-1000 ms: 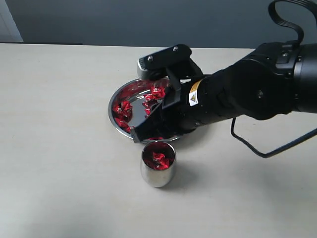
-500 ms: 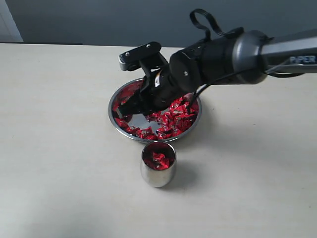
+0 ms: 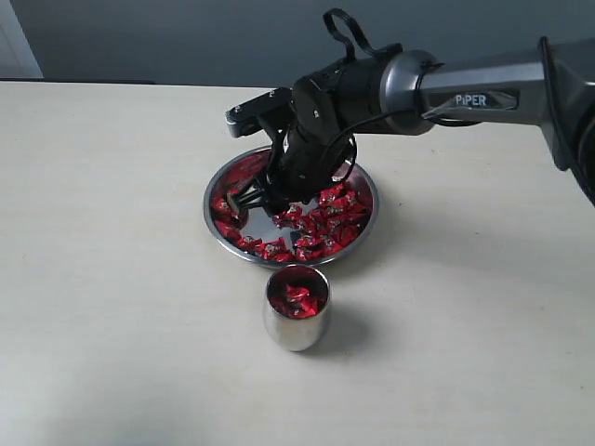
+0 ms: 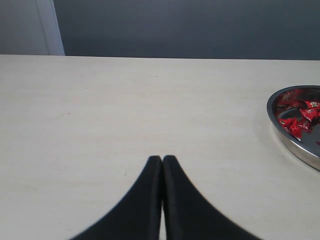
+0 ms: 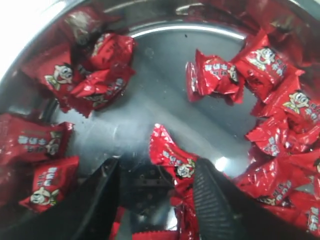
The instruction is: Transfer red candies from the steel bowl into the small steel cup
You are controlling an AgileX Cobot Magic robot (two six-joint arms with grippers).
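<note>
The steel bowl [image 3: 213, 221] sits mid-table holding several red candies [image 3: 327, 223], heaped mostly on its right side. My right gripper [image 3: 263, 200] reaches down into the bowl's left half. In the right wrist view this gripper [image 5: 157, 167] is open just above the bowl's shiny bottom [image 5: 160, 95]. One red candy [image 5: 170, 154] lies between its fingers, close to one pad [image 5: 215, 200]. The small steel cup [image 3: 297, 321] stands upright in front of the bowl with red candies [image 3: 297, 299] inside. My left gripper [image 4: 162, 159] is shut and empty over bare table; the bowl [image 4: 274, 116] shows beside it.
The beige table [image 3: 112, 279] surrounds the bowl and cup. My right arm [image 3: 465, 88] stretches in from the right, above the bowl's far rim. A dark wall [image 3: 186, 37] runs behind the table's back edge.
My right arm has swung back from the bowl's front edge near the cup. Its gripper has dropped into the bowl's left side. The cup and the bowl have stayed put.
</note>
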